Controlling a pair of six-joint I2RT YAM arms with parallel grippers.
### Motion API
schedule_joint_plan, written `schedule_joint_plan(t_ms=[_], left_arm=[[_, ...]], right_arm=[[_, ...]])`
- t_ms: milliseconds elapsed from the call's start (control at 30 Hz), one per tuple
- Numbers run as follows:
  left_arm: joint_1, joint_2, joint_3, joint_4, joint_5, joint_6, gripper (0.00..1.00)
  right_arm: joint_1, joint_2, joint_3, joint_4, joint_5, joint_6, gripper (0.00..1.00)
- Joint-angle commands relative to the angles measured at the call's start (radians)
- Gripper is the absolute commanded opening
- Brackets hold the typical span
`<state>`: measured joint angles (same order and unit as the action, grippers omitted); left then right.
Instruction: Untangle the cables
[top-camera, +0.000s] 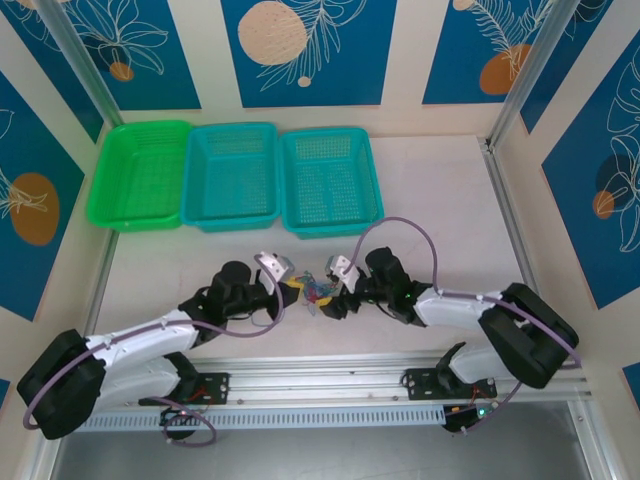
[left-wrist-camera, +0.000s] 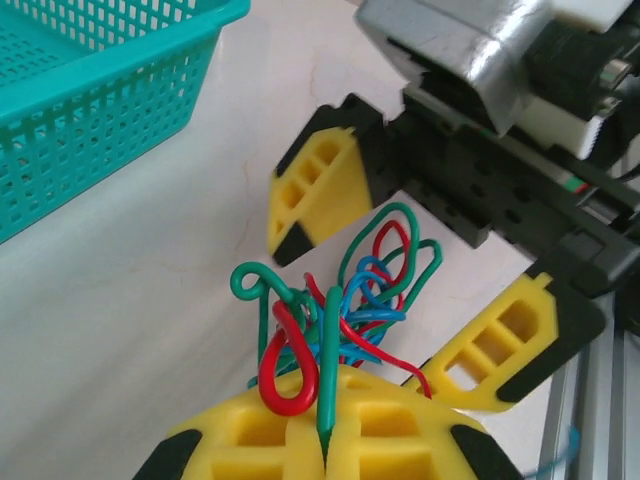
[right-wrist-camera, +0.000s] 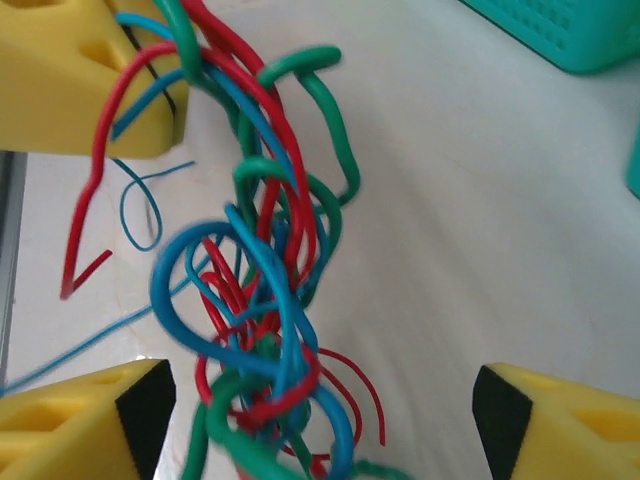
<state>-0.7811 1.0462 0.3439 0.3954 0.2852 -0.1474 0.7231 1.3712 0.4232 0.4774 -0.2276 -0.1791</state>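
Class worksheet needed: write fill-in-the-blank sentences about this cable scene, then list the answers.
The left gripper is ___ on the cables. The right gripper stands ___, one finger either side of them. The leftmost basket is coloured ___.
Missing words: shut; open; green.

At the far side of the surface (top-camera: 440, 230), side by side: three baskets (top-camera: 235, 222). Nearer, midway: cables (top-camera: 318, 292), left gripper (top-camera: 293, 292) just left, right gripper (top-camera: 330, 300) just right.
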Motion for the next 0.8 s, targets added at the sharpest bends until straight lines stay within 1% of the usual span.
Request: schedule_joint_plan(t_ms=[0,33,100,200,300,367,400,433,467,500,533,600,667,767], left_arm=[[-0.002,-0.049,-0.014,-0.008,0.017,0.019,0.0],[-0.003,-0.066,-0.015,-0.015,-0.004,0.017,0.0],[-0.001,-0.109,-0.022,-0.022,-0.05,0.005,0.0],[0.007,-0.201,-0.023,-0.053,-0.152,-0.041,0.0],[0.04,-0.308,-0.02,-0.103,-0.26,-0.095,0.0],[0.077,-0.383,-0.012,-0.186,-0.397,-0.142,0.0],[0.105,-0.423,0.0,-0.257,-0.486,-0.17,0.0],[0.141,-0.46,0.013,-0.338,-0.551,-0.196,0.0],[0.182,-0.487,0.019,-0.389,-0.57,-0.206,0.0],[0.232,-0.518,0.019,-0.426,-0.565,-0.215,0.0],[0.285,-0.546,0.016,-0.453,-0.549,-0.233,0.0],[0.361,-0.576,0.01,-0.484,-0.511,-0.254,0.0],[0.4,-0.578,0.012,-0.514,-0.495,-0.261,0.0],[0.419,-0.557,0.009,-0.526,-0.493,-0.274,0.0]], right_arm=[[0.01,0.044,0.054,0.108,-0.111,-0.027,0.41],[0.009,0.054,0.056,0.109,-0.12,-0.016,0.23],[0.009,0.059,0.052,0.102,-0.136,-0.004,0.01],[0.007,0.036,0.032,0.084,-0.089,0.053,0.0],[0.006,-0.02,0.035,0.005,0.031,0.198,0.0],[0.003,-0.064,0.03,-0.064,0.136,0.311,0.0],[0.0,-0.093,0.026,-0.117,0.199,0.388,0.0],[-0.009,-0.125,0.018,-0.166,0.243,0.463,0.0],[-0.022,-0.157,0.003,-0.205,0.27,0.524,0.0],[-0.037,-0.198,-0.021,-0.238,0.297,0.597,0.0],[-0.054,-0.239,-0.044,-0.288,0.331,0.672,0.0],[-0.108,-0.337,-0.077,-0.397,0.375,0.792,0.0],[-0.179,-0.432,-0.09,-0.533,0.402,0.904,0.0],[-0.318,-0.594,-0.097,-0.676,0.366,0.99,0.0]])
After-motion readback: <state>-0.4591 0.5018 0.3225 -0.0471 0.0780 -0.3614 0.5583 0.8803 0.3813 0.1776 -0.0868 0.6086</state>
